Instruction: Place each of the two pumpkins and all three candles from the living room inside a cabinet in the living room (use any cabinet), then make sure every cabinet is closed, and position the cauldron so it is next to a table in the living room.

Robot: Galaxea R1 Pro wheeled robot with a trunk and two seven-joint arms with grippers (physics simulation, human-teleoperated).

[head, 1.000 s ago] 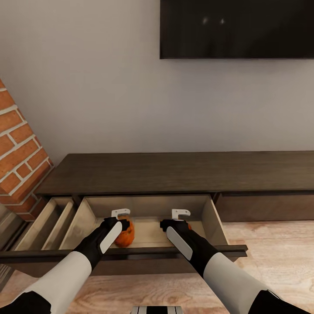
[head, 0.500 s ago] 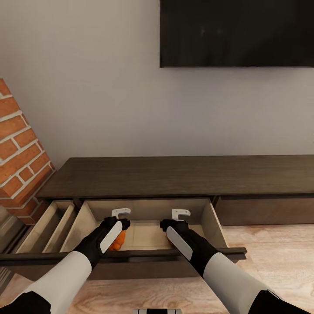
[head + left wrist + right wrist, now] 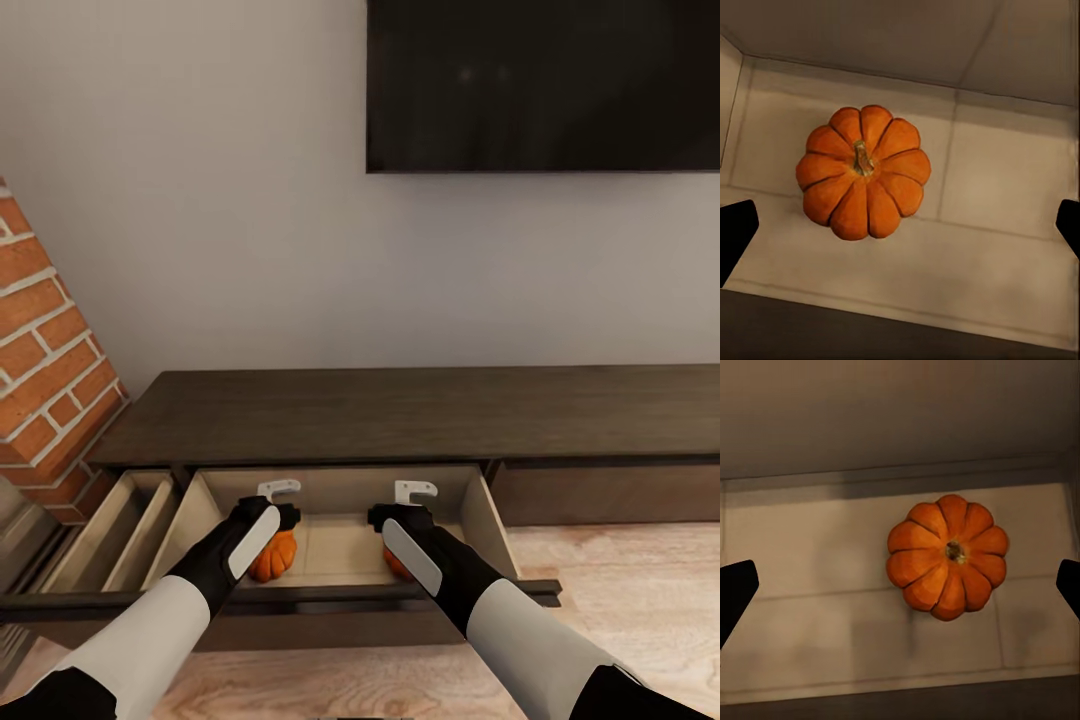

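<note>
The long dark-brown cabinet (image 3: 400, 410) stands against the wall with a middle drawer (image 3: 485, 520) pulled out. Two orange ribbed pumpkins rest on the drawer's floor: the left pumpkin (image 3: 275, 557) (image 3: 862, 172) and the right pumpkin (image 3: 397, 563) (image 3: 947, 556). My left gripper (image 3: 278, 490) (image 3: 901, 229) hangs open above the left one, my right gripper (image 3: 415, 492) (image 3: 900, 589) open above the right one. In both wrist views the black fingertips (image 3: 735, 236) (image 3: 735, 592) stand far apart, clear of the pumpkins. Candles, cauldron and table are out of view.
A second drawer (image 3: 125, 520) at the cabinet's left end is also pulled out, next to the brick chimney (image 3: 45, 360). A black screen (image 3: 540, 85) hangs on the wall above. Light wood floor (image 3: 620, 580) runs along the cabinet's front at the right.
Both pumpkins have gone from close under the fingers down to the drawer floor. The whole picture has slid downward, so the camera moved. The arms hold about the same place.
</note>
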